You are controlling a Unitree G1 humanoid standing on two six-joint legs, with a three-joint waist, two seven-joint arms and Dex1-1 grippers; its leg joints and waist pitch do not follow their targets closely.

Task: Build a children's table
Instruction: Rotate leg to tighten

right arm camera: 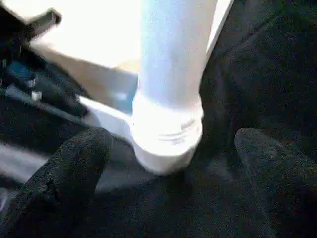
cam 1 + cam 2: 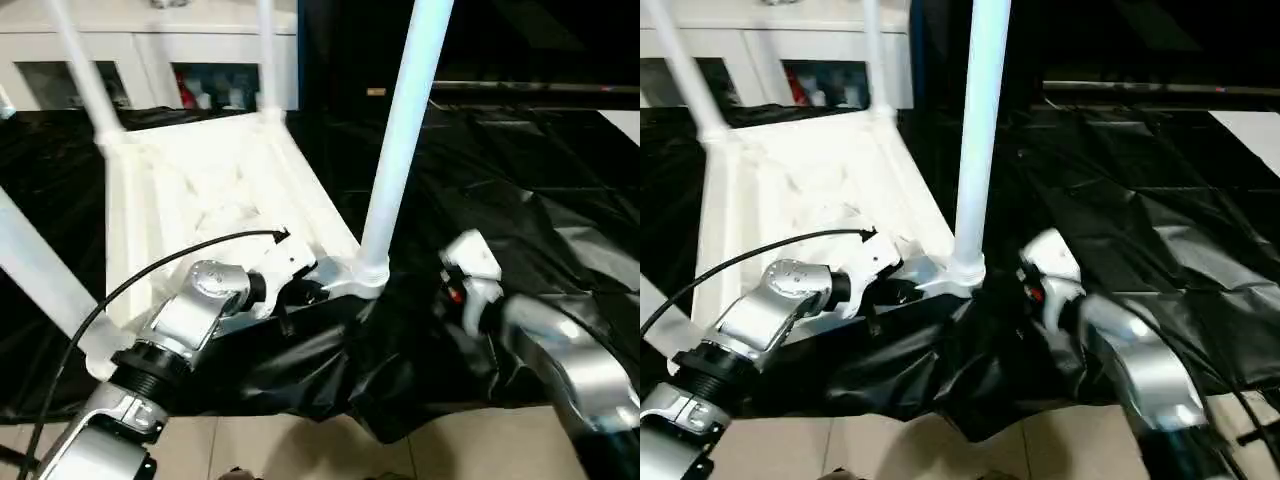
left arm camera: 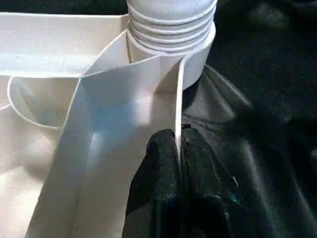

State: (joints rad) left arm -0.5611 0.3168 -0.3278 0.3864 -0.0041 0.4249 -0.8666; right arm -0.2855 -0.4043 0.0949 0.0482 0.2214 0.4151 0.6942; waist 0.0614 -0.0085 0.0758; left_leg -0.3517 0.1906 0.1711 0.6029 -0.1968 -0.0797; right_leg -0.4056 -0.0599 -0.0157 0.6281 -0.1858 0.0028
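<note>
Four legs up, left gripper (image 3: 177, 148) clamps the tabletop (image 2: 200, 190) rim, right gripper (image 1: 171, 163) spread beside the near leg (image 2: 400, 140); a knock could unseat it.

White cabinet (image 2: 150, 50), black sheet (image 2: 520, 170), perhaps tiled floor (image 2: 300, 450)

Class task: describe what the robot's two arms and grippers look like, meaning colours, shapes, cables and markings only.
Both forearms are silver metal cylinders; the left arm has a round silver joint, a black ribbed collar and a thin black cable looping over it. The right arm ends in a white wrist housing with a small red mark. The fingers are black and rounded, with a matte textured surface.
</note>
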